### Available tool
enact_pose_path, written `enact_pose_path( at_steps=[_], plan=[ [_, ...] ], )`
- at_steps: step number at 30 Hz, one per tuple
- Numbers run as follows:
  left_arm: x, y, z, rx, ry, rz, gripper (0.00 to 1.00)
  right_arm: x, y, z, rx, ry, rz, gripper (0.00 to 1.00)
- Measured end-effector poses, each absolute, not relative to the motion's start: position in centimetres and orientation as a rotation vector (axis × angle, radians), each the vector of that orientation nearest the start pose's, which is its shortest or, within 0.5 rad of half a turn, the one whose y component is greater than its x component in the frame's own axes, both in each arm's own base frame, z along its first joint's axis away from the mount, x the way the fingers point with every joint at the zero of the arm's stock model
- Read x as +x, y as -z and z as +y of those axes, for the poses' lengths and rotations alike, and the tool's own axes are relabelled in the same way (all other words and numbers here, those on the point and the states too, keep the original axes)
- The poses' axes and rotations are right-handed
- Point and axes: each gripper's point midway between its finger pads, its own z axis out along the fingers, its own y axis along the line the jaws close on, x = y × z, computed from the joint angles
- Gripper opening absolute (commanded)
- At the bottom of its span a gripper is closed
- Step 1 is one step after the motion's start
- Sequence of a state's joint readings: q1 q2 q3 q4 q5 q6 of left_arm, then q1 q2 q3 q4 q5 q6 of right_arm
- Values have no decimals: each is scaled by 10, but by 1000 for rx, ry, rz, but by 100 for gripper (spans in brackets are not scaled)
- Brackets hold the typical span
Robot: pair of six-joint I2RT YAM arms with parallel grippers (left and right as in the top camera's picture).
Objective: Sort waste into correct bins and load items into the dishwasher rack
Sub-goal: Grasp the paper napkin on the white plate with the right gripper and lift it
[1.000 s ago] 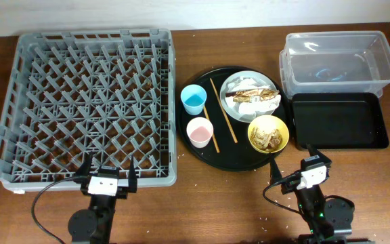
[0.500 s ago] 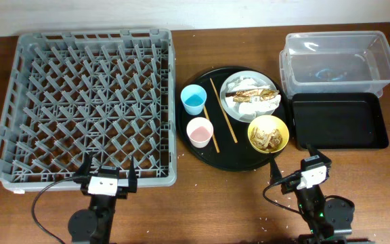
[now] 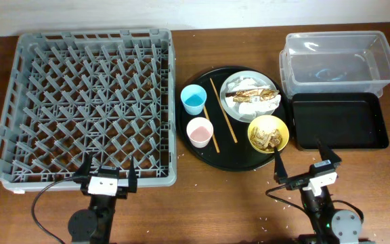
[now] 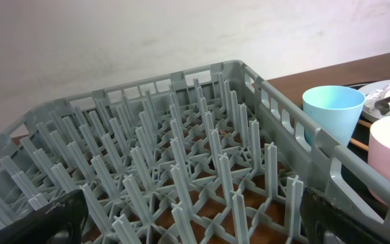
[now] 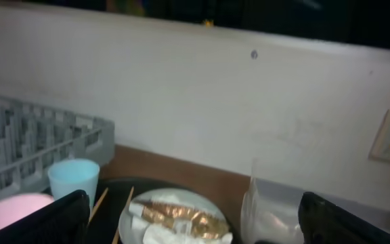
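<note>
The grey dishwasher rack [image 3: 87,102] is empty at the left. On the round black tray [image 3: 188,139] sit the grey plate [image 3: 230,102] with white napkins [image 3: 244,107] and a brown stick piece [image 3: 256,93], the yellow bowl [image 3: 281,139] of food scraps, the blue cup [image 3: 193,99], the pink cup [image 3: 200,131] and two chopsticks [image 3: 223,112]. The clear tub [image 3: 334,61] and the black rectangular tray [image 3: 339,120] stand at the right. My left gripper [image 3: 109,164] is open and empty at the rack's front edge. My right gripper [image 3: 300,157] is open and empty in front of the bowl.
Rice grains are scattered on the brown table near its front edge. The left wrist view looks across the rack pegs [image 4: 181,156] to the blue cup [image 4: 332,112]. The right wrist view shows the plate [image 5: 131,213], the tub [image 5: 276,203] and a white wall behind.
My right gripper has risen a little, and its fingers now show spread wide. The left arm and all objects have not moved.
</note>
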State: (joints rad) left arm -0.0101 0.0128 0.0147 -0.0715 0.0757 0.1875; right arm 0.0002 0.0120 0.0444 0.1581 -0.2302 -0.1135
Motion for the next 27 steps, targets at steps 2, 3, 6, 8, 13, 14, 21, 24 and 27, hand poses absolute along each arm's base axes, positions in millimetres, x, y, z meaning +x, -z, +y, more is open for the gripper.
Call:
enact_pose_path(
  at_steps=[2, 3, 6, 8, 13, 14, 21, 24, 27],
  plan=[
    [246, -160, -15, 219, -74, 1626, 100, 227, -264, 39, -270, -55, 1289, 98],
    [246, -160, -15, 219, -74, 1626, 99, 226, -278, 40, -273, -54, 1295, 98],
    [246, -160, -15, 219, -74, 1625, 100, 244, -299, 47, -312, -105, 1407, 99],
    [245, -161, -16, 220, -74, 1623, 100, 266, -316, 56, -352, -170, 1529, 98],
    [246, -160, -15, 219, -74, 1626, 100, 321, -324, 67, -362, -341, 2007, 99],
    [246, -160, -15, 220, -74, 1626, 100, 331, -328, 67, -359, -351, 2042, 98],
    [246, -161, -15, 220, -74, 1624, 100, 407, -259, 87, -361, -485, 2447, 99],
    [246, -160, -15, 220, -74, 1625, 100, 445, -198, 108, -374, -610, 2517, 91],
    [246, -160, -15, 219, -74, 1624, 100, 463, -95, 108, -177, -467, 2773, 92]
  ],
)
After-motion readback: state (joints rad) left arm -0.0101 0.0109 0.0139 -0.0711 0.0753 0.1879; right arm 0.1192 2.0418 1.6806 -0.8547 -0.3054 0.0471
